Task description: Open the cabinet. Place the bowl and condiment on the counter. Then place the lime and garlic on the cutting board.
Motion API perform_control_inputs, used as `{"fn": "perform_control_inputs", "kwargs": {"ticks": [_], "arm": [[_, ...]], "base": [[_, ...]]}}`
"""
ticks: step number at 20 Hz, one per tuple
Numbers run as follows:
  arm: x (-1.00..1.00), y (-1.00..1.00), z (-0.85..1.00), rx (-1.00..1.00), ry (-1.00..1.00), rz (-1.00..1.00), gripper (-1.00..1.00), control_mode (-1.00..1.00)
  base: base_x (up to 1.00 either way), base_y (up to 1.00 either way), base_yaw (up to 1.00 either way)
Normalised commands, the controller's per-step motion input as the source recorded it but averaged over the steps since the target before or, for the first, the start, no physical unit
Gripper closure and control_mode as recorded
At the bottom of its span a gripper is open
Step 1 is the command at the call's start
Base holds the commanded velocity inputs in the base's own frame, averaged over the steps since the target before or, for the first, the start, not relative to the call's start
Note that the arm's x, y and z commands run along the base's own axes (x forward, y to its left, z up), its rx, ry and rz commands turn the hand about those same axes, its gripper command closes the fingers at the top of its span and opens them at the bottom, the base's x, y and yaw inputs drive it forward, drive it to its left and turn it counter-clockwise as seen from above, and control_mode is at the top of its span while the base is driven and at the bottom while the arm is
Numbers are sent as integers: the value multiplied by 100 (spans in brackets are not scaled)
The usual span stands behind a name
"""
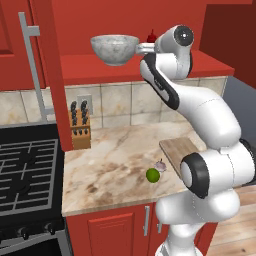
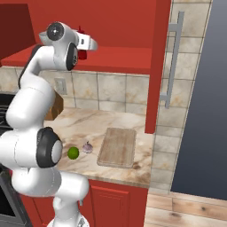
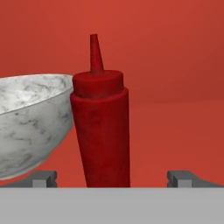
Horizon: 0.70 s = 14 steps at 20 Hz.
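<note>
A white robot arm reaches into the open red cabinet (image 1: 50, 75), its tool (image 3: 113, 178) held wide apart and level with the body of the condiment (image 3: 101, 131), the slim red squeeze bottle standing upright on the shelf. The two finger tips (image 3: 43, 178) sit on either side of the bottle with clear space between each and its body, so nothing is gripped yet. The marbled bowl (image 1: 114, 48) stands on the same shelf just beside the bottle, on the left in the hand view, its curved wall very close to the bottle's shoulder; whether they touch cannot be told.

On the tabletop (image 1: 115, 155) below, the lime (image 1: 153, 175) and the garlic (image 1: 160, 165) lie next to each other near the front edge, beside the cutting board (image 2: 117, 146), which is still bare.

The step in hand appears to be taking the bottle. To do it well, the arm would likely advance a little further so the fingers reach around the thick body rather than the narrow nozzle, keep the left finger from nudging the bowl, close squarely, then lift slightly before drawing straight back past the shelf edge and the open door.
</note>
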Motion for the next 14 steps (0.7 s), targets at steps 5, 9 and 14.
{"fn": "perform_control_inputs", "kwargs": {"ticks": [5,9,14], "arm": [[23,0,-6,-1,0,1,-100,-100],[19,0,-6,-1,0,1,-100,-100],[21,0,-5,-1,0,1,-100,-100]], "base": [[0,0,0],[0,0,0],[0,0,0]]}}
